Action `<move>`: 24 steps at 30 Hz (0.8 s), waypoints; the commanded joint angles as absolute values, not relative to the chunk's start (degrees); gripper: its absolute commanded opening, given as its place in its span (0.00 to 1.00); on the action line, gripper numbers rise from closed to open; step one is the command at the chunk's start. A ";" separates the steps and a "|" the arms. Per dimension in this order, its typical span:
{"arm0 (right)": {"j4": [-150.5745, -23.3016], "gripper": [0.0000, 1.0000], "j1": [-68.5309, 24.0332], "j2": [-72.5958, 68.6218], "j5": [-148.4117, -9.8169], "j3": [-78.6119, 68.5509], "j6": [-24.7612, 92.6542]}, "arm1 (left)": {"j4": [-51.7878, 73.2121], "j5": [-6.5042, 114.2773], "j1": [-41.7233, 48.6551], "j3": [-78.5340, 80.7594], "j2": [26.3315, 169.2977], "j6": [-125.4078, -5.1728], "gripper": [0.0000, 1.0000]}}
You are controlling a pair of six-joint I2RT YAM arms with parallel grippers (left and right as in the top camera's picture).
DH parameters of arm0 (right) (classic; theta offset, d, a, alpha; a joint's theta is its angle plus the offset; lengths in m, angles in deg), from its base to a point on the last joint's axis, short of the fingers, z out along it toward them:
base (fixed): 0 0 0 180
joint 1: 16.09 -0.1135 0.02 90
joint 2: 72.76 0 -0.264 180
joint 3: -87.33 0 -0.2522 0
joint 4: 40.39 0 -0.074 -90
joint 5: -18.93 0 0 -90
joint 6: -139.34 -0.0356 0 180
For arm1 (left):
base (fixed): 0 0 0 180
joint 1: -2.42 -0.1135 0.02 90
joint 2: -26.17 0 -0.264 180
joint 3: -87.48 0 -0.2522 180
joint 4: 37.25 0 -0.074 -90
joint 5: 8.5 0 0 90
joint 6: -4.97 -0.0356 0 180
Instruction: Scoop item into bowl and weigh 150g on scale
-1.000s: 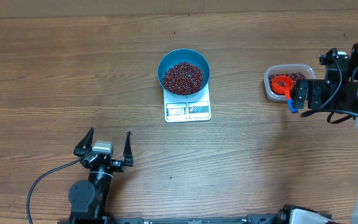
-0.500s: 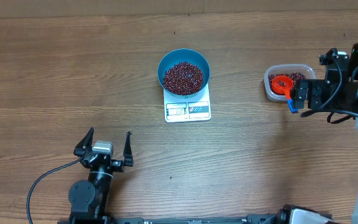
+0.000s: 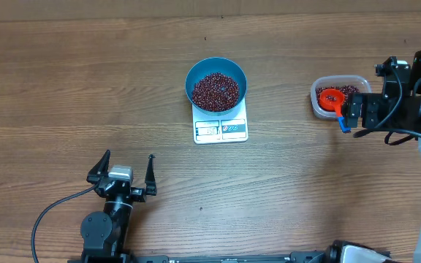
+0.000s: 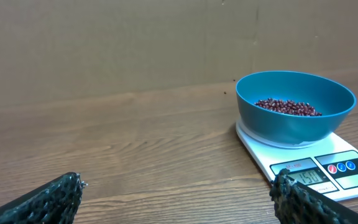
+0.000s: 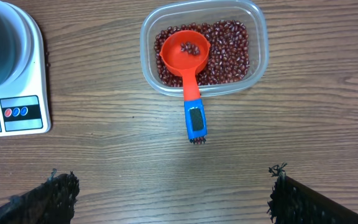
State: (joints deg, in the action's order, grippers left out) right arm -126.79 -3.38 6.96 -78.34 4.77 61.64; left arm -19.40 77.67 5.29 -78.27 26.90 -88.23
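The blue bowl (image 3: 216,82) stands on the white scale (image 3: 221,130) at the table's middle, holding a pile of dark red beans (image 3: 215,90). In the left wrist view the bowl (image 4: 296,109) is ahead to the right, and the scale's display (image 4: 304,178) reads 150. My left gripper (image 4: 178,186) is open and empty, near the front edge (image 3: 129,155). My right gripper (image 5: 171,186) is open too, hovering just short of the red scoop (image 5: 185,51), which lies in the clear tub (image 5: 258,43) of beans with its blue handle (image 5: 196,121) over the rim.
The clear tub (image 3: 316,93) sits to the right of the scale, with the right arm (image 3: 386,109) beside it. A black cable (image 3: 57,206) trails from the left arm's wrist. Bare wood lies between the left gripper and the scale.
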 commanded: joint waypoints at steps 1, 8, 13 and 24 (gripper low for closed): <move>-126.53 1.00 -3.31 6.57 -78.67 6.26 62.05 | -19.22 78.52 4.96 -78.49 26.42 -89.15 1.00; -126.49 1.00 -3.31 6.72 -78.69 6.24 62.05 | -19.22 78.50 4.96 -78.49 26.42 -89.15 1.00; -126.40 1.00 -3.33 3.68 -78.67 5.06 62.05 | -19.22 78.50 4.96 -78.49 26.42 -89.15 1.00; -96.85 1.00 -6.83 -22.83 -81.27 -28.78 62.51 | -19.22 78.52 4.96 -78.49 26.42 -89.15 1.00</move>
State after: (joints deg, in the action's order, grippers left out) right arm -102.73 -3.97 -15.44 -79.41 -22.07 62.05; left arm -19.33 77.89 5.29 -78.27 26.90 -88.23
